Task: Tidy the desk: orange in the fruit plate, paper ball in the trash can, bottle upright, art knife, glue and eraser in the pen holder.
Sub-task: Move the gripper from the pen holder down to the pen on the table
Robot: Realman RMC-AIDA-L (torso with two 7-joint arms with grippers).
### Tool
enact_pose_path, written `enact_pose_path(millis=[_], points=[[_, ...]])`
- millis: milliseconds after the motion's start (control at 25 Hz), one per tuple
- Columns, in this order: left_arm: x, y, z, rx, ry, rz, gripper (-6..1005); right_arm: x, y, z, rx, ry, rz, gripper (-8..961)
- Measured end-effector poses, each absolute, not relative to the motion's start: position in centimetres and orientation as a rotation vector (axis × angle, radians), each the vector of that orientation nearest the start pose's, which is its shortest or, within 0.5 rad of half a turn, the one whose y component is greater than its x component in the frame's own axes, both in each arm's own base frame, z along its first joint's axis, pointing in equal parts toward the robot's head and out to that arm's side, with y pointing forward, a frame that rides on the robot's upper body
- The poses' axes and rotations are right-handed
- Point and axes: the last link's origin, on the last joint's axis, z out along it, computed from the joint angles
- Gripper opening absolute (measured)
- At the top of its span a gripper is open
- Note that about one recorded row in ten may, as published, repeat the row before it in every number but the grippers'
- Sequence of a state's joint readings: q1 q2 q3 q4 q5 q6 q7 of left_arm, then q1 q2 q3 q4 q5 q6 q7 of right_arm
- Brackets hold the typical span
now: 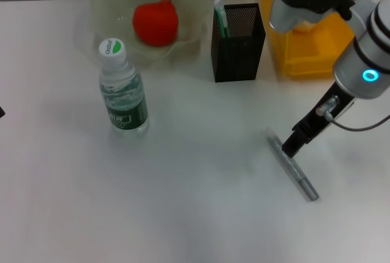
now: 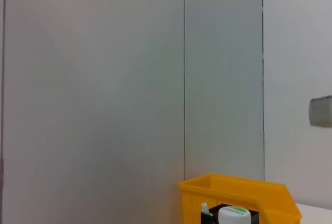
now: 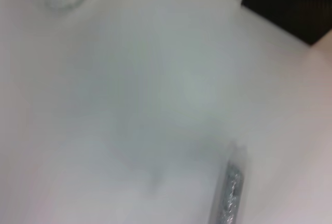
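A grey art knife [image 1: 294, 167] lies flat on the white table at the right; it also shows in the right wrist view [image 3: 231, 193]. My right gripper [image 1: 291, 148] is over the knife's upper half, still several cm above it. The water bottle [image 1: 123, 92] stands upright at the left. The orange [image 1: 155, 22] sits in the glass fruit plate [image 1: 190, 1]. The black mesh pen holder [image 1: 239, 44] holds a white and green glue stick [image 1: 220, 16]. The paper ball and eraser are out of view. My left gripper is out of view.
A yellow bin [image 1: 304, 53] stands behind my right arm, next to the pen holder. The left wrist view shows a wall, the yellow bin [image 2: 244, 195] and the bottle cap [image 2: 233, 214] far off.
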State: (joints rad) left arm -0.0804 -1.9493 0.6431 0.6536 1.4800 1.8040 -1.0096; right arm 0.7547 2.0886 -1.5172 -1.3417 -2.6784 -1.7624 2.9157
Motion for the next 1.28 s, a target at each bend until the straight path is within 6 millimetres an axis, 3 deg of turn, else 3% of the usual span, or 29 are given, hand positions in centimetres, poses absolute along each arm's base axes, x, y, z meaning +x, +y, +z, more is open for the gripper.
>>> enact_pose_path(millis=[640,1280], points=[[-34.9,21.1,10.4,-2.215,-0.368,-0.927,813,16.0,35.1,-5.2,-2.451,1.092,-0.796,706],[-34.9,21.1,10.4,-2.215,-0.369,-0.926,813,16.8,35.2,-6.5,-2.434,1.077,-0.846,674]])
